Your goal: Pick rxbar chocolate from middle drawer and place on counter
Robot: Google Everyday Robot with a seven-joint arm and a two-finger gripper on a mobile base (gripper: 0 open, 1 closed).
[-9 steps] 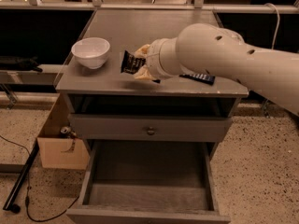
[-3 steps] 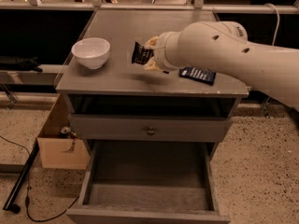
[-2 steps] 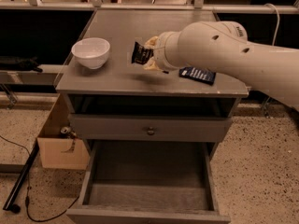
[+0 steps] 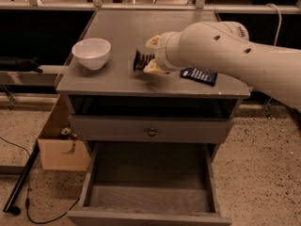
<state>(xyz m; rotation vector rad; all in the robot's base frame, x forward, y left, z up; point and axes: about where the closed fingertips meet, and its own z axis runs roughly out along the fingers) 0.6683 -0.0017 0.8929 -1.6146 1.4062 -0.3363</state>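
The rxbar chocolate [image 4: 141, 60], a small dark bar, stands on edge between the two cream fingers of my gripper [image 4: 149, 55], which is opening. The bar's lower end is at or just above the counter [image 4: 123, 26], near its front middle; I cannot tell whether it touches. My white arm reaches in from the right. The middle drawer [image 4: 149, 173] is pulled out wide open below, and its grey floor is bare.
A white bowl [image 4: 91, 52] stands on the counter's left. A navy-blue bar [image 4: 199, 75] lies to the right of my gripper. A shut drawer front with a round knob [image 4: 151, 132] sits above the open drawer. A cardboard box [image 4: 57, 147] stands on the floor at left.
Since three seconds ago the gripper has carried the bar a little to the right over the counter. In the last second it has opened.
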